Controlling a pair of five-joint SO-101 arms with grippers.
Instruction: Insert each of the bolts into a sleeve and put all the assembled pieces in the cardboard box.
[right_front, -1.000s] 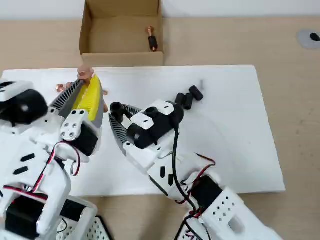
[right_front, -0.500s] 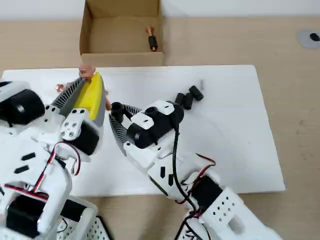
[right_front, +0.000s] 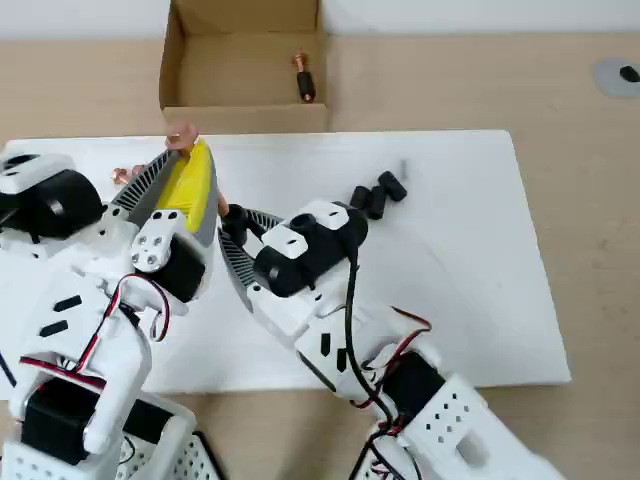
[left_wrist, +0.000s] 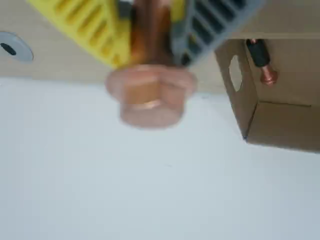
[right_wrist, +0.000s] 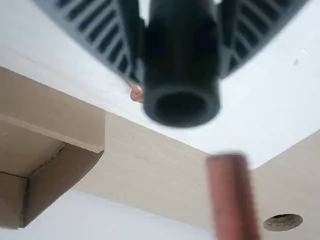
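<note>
Wooden counter (right_front: 590, 230), white mat (right_front: 460, 270), both my tools loaded.
My left tool (right_front: 186, 158) is clamped on a copper bolt (right_front: 182, 137). My right tool (right_front: 238, 232) is clamped on a black sleeve (right_front: 234, 218), close beside it. Spare sleeves (right_front: 376, 197) lie to the right on the mat. One assembled piece (right_front: 303, 77) sits in the cardboard box (right_front: 172, 60) at the far side.

The arms lean forward side by side, left gripper (right_front: 183, 152) and right gripper (right_front: 233, 225) both clamped.
</note>
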